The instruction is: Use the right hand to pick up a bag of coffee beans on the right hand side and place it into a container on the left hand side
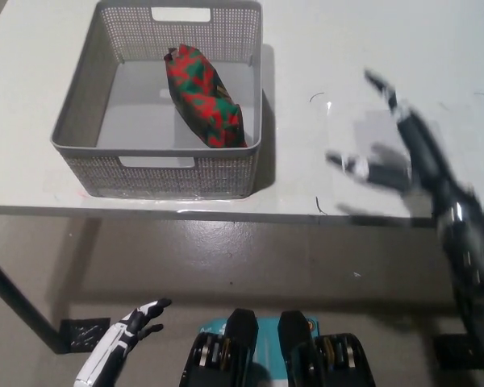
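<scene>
Coffee bag in container, right hand empty over table

Left hand point(127, 331) rests low at near left, below the table edge, fingers apart. Grey mesh container point(85, 121) sits on the white table point(323, 48) at far left; the red-green bag of coffee beans point(203, 95) lies inside, leaning on its right wall. Right hand point(395, 157), blurred, hangs well right, fingers spread wide, holding nothing

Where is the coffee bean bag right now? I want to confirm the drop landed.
In the head view, the red-and-green coffee bean bag lies inside the grey basket on the table's left, toward the basket's right wall.
</scene>
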Robot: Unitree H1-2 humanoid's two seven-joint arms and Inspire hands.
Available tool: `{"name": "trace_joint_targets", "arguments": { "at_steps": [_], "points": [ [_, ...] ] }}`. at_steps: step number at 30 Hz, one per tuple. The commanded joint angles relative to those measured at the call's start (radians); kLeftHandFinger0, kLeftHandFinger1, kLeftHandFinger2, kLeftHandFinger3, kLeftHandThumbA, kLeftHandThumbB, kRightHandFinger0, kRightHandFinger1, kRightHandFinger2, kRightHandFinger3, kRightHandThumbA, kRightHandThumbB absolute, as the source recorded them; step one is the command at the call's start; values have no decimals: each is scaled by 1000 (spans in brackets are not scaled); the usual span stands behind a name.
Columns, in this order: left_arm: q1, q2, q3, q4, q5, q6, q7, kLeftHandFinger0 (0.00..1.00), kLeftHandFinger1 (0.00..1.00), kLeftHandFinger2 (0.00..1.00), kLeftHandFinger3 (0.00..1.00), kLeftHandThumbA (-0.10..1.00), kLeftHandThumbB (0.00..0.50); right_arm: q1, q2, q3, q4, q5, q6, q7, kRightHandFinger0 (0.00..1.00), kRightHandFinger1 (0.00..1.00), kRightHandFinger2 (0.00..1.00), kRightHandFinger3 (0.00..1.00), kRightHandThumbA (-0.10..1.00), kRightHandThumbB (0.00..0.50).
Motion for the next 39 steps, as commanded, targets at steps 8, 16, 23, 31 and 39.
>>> {"name": "trace_joint_targets", "arguments": {
  "at_steps": [8, 16, 23, 31, 39],
  "points": [
    [-25, 7, 38, -7, -39, -55, 9, 1000, 1000, 1000, 1000, 1000, 246, 448, 117, -4, -340, 307, -342, -15, 1000, 1000, 1000, 1000, 1000, 418],
    [-10, 3, 44, -18, -27, -60, 20, 1000, 1000, 1000, 1000, 1000, 223, 572, 136, -26, -196, 301, -442, -8, 1000, 1000, 1000, 1000, 1000, 351],
    [-17, -1, 53, -14, -30, -68, 15, 1000, 1000, 1000, 1000, 1000, 235, 522, 159, -96, -14, 313, -442, -12, 1000, 1000, 1000, 1000, 1000, 340],
    [-28, -8, 64, -11, -25, -62, 17, 1000, 1000, 1000, 1000, 1000, 253, 476, 164, -121, 30, 312, -442, 1, 1000, 1000, 1000, 1000, 1000, 328],
    [-57, -7, 64, 8, -23, -68, 13, 1000, 1000, 1000, 1000, 1000, 249, 452, 166, -134, 63, 325, -442, 16, 1000, 1000, 1000, 1000, 1000, 313]
  ]
}}
